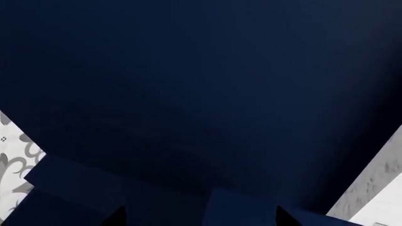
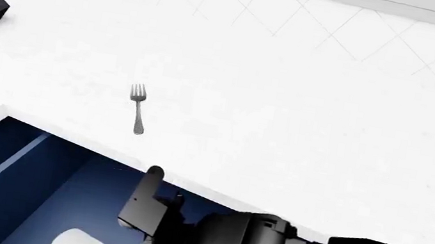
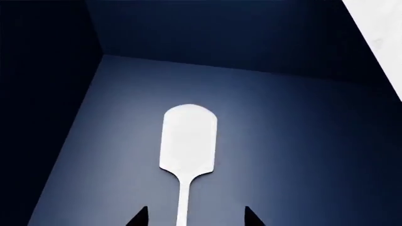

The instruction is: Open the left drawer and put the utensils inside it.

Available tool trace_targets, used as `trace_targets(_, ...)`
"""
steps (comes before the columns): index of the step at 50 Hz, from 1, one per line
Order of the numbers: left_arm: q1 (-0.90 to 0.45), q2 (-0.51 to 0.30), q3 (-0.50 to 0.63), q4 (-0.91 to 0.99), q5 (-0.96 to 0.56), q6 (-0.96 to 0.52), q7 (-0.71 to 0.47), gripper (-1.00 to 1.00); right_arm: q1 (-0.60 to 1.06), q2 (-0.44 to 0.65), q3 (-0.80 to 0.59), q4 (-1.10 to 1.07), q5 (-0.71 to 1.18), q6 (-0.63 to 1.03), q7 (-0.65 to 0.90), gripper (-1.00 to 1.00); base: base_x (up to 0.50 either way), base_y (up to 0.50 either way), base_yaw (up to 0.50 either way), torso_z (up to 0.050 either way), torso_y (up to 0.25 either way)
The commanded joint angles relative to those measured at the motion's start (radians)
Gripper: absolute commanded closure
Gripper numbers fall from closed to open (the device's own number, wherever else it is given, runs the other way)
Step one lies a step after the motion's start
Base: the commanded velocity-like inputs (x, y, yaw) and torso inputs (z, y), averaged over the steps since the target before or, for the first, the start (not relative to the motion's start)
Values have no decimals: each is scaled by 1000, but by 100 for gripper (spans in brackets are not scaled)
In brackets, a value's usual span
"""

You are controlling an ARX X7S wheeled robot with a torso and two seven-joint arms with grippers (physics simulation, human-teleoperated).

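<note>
Left drawer [image 2: 10, 181] pulled open below the white countertop [image 2: 306, 109]. Spatula [image 3: 188, 141] lying inside on the navy floor, handle between the spread fingertips of the right gripper [image 3: 193, 217], jaws open, apparently not clamping. Fork [image 2: 139, 107] lying on the countertop, near the drawer's edge. Left gripper [image 1: 201, 217]: jaws apart, empty, facing navy surface.

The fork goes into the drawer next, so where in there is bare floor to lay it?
In the right wrist view, the drawer floor is bare on both sides of the spatula and beyond its blade up to the back wall. The crowded strip is the middle, where the spatula lies between the right gripper fingertips. The fork lies on the counter.
</note>
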Motion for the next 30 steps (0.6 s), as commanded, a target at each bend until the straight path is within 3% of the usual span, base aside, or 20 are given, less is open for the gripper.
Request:
trace_targets(1, 4, -1, 8, 13, 5, 0, 4, -100, 25, 14, -6, -13, -11, 20, -8, -100, 0, 0, 0, 0, 0)
trace_targets(9, 5, -3, 9, 12, 3, 0, 8, -100, 43, 45, 32, -63, 16, 2, -6, -100, 0, 0, 0, 0, 0)
trace_targets(16, 8, -2, 12, 27, 10, 7, 7, -100, 172, 231, 212, -410, 184, -50, 32, -100, 0, 0, 0, 0, 0)
trace_targets(22, 8, -1, 16, 28, 12, 9, 8, -100, 302, 323, 371, -495, 397, -53, 118, -100, 0, 0, 0, 0, 0)
trace_targets(27, 10, 0, 16, 29, 9, 10, 9, -100, 334, 313, 404, -445, 452, -48, 171, -100, 0, 0, 0, 0, 0)
trace_targets(30, 6, -4, 15, 15, 5, 10, 11, -100, 340, 260, 406, -364, 460, -47, 300, -100, 0, 0, 0, 0, 0)
